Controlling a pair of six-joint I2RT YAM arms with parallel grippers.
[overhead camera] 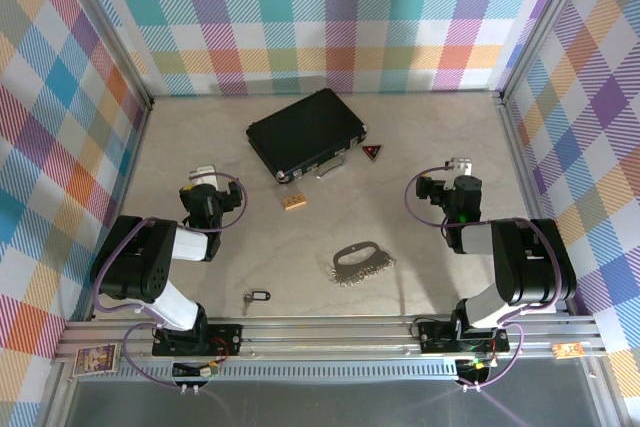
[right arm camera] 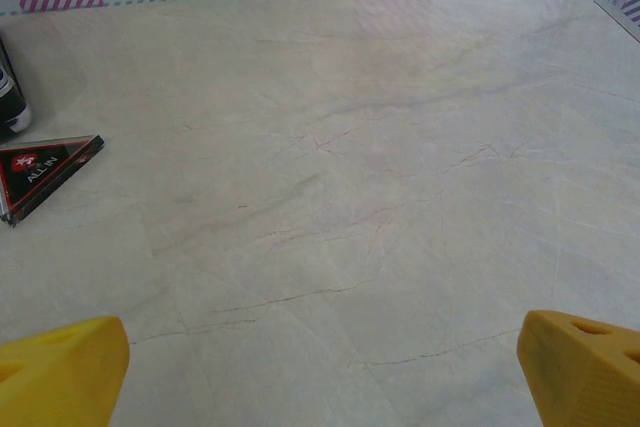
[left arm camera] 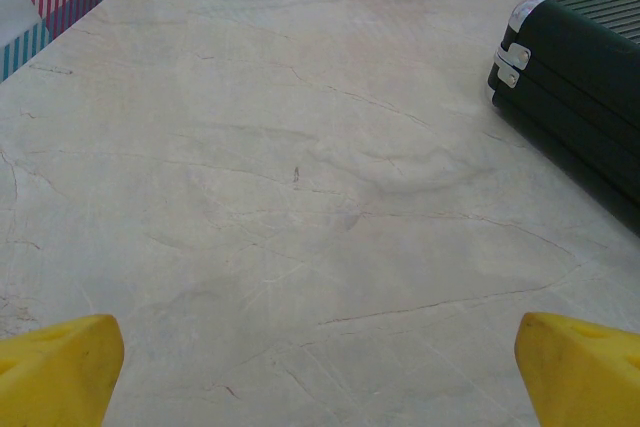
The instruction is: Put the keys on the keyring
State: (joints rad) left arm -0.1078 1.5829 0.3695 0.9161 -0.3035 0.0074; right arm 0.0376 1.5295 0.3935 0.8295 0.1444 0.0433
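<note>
The keyring (overhead camera: 360,263), a grey curved holder with small metal hooks, lies on the table in front of centre, between the two arms. The keys (overhead camera: 257,297), a small dark and silvery set, rest near the front rail, to the left of the keyring. My left gripper (overhead camera: 203,174) hovers at mid-left, well behind the keys. In the left wrist view it (left arm camera: 320,372) stands open, its yellow fingertips (left arm camera: 60,367) wide apart over bare table. My right gripper (overhead camera: 460,164) is at mid-right, behind and right of the keyring. It (right arm camera: 320,372) is open too, with nothing between its fingertips (right arm camera: 580,367).
A black case (overhead camera: 307,132) (left arm camera: 580,97) lies at the back centre. A small tan block (overhead camera: 292,203) sits just in front of it. A dark triangular piece (overhead camera: 373,152) (right arm camera: 45,169) lies to the case's right. Plaid walls enclose three sides.
</note>
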